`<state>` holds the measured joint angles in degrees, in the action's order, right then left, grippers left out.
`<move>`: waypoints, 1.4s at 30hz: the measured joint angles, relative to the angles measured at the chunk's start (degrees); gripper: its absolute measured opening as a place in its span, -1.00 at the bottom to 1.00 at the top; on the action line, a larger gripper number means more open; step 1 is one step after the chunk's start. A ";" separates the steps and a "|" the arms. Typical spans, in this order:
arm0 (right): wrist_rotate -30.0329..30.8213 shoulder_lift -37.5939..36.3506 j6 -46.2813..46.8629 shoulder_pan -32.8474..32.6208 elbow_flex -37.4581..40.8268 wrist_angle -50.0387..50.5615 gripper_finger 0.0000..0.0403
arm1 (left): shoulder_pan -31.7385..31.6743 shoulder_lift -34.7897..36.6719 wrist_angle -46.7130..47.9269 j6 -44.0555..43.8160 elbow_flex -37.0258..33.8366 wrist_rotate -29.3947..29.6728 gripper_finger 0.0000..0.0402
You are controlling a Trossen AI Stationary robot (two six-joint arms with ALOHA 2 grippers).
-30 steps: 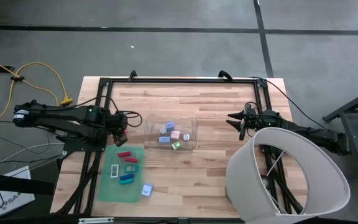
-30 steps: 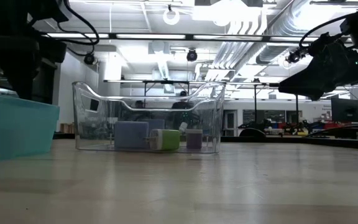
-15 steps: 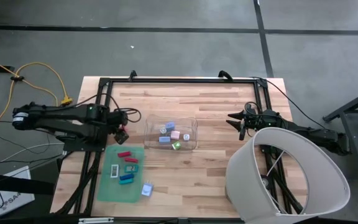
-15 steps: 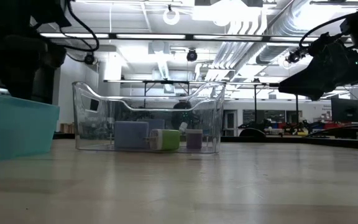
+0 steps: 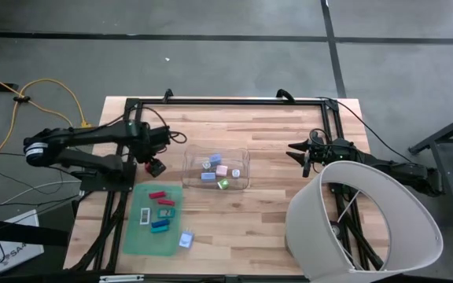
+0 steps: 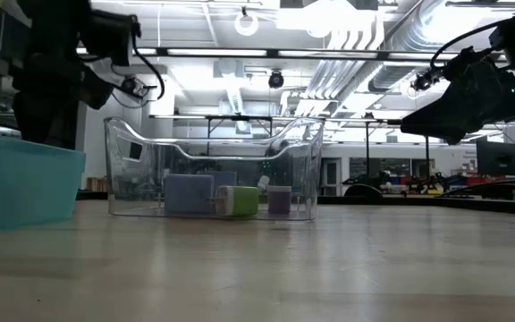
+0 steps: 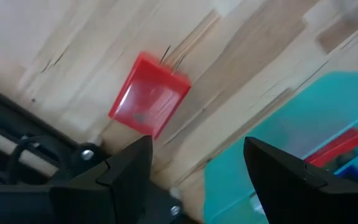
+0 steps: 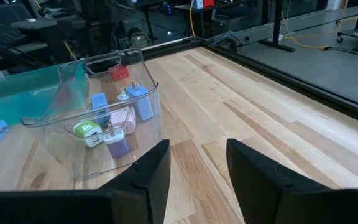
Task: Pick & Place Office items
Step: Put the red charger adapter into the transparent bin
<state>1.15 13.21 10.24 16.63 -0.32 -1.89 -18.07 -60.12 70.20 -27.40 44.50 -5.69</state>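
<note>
The office items are small coloured pieces. Several lie in the clear bin (image 5: 216, 169) at the table's middle, among them a blue one (image 8: 143, 102) and a green one (image 8: 87, 130). Several more lie on the green mat (image 5: 136, 236) at the near left. A red square piece (image 7: 149, 93) lies flat on the wood, just beyond the mat's far edge, left of the bin. My left gripper (image 7: 197, 168) hangs over the table just right of it, pointing down, open, with nothing between its fingers. My right gripper (image 8: 197, 168) waits open at the right, level, facing the bin.
A large white lampshade-like cylinder (image 5: 364, 224) covers the near right corner, over my right arm. A black frame (image 5: 226, 101) runs along the table's far and side edges. A pale blue piece (image 5: 185, 240) lies at the mat's near right corner. Bare wood lies right of the bin.
My left gripper has turned a little but hardly moved from its place, still pointing down. The red piece lies about where the gripper was. My right arm has kept still.
</note>
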 joint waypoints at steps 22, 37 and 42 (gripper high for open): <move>-0.01 0.01 0.00 -0.01 0.01 0.00 -0.29 | -2.29 -8.09 -2.96 14.06 1.28 2.30 0.23; 0.00 0.01 0.00 0.00 0.02 0.00 -0.29 | 0.18 -17.31 -2.74 13.62 1.28 4.59 0.23; 0.00 0.00 0.00 -0.01 0.01 0.00 -0.29 | 2.41 -17.31 -2.73 12.52 1.28 6.99 0.23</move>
<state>1.15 13.21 10.24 16.62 -0.31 -1.89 -15.66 -77.43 67.47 -14.88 45.78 1.29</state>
